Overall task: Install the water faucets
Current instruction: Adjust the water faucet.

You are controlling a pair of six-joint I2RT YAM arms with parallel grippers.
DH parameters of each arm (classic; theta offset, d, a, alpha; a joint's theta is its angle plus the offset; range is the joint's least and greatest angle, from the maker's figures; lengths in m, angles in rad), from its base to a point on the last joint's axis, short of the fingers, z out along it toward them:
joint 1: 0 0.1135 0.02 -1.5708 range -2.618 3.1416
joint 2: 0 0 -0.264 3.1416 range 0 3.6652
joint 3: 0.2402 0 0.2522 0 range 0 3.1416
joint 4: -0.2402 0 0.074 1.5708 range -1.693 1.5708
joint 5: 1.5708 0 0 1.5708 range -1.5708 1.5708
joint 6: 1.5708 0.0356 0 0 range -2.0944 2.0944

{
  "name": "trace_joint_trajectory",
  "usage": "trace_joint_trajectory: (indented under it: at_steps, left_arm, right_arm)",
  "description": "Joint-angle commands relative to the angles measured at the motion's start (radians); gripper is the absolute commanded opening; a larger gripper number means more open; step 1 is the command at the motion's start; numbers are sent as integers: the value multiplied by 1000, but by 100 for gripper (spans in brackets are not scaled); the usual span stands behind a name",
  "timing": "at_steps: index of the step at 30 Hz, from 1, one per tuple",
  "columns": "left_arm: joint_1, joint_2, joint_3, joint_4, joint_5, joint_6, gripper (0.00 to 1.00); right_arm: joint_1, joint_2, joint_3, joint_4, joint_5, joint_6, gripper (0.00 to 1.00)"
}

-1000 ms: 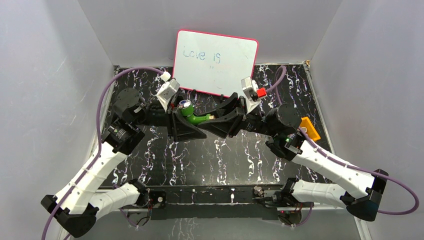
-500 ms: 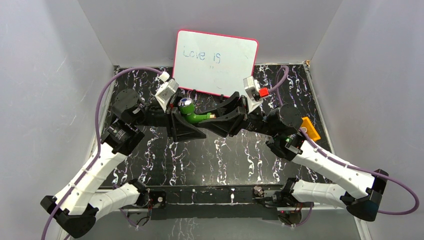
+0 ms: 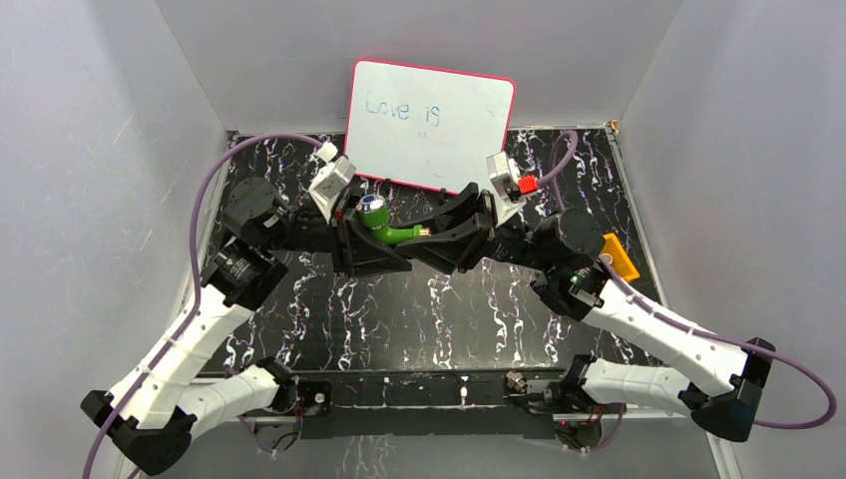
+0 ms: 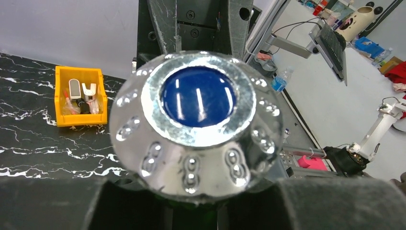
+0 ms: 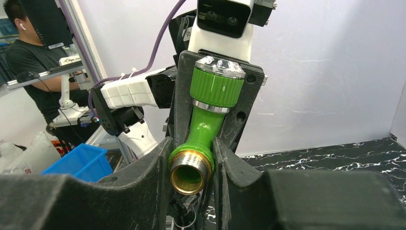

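The whiteboard [image 3: 431, 125] at the back of the tabletop bears the handwritten words "Love is" in blue marker. They stand on one line in its upper left part. Fainter marks just below them are too small to read.

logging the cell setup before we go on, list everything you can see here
water faucet: one, green, blue-and-silver knob, brass-coloured threaded end, held above the table between both grippers
whiteboard: one, white with pink rim, leaning at the back wall
bin: one, orange, small pieces inside, right side of the table
table: one, black with white veins
cables: two, purple, one along each arm
left gripper: black, shut on the water faucet at its knob end
right gripper: black, shut on the water faucet at its threaded end
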Motion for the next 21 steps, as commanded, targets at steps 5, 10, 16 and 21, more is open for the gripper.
trace_joint_trajectory:
  at_steps: [5, 10, 16, 21]
  left_arm:
    - [-5, 8, 13, 47, 21, -22, 0]
    - [-5, 14, 15, 47, 14, -23, 1]
    - [-5, 13, 15, 44, -2, -16, 0]
    - [-5, 2, 30, -52, -40, 62, 0]
  right_arm:
    - [6, 52, 55, -22, -79, 0, 0]
    - [5, 76, 73, -45, -115, 0, 0]
    - [6, 72, 66, -60, -107, -5, 0]
    - [5, 8, 58, -161, -17, -65, 40]
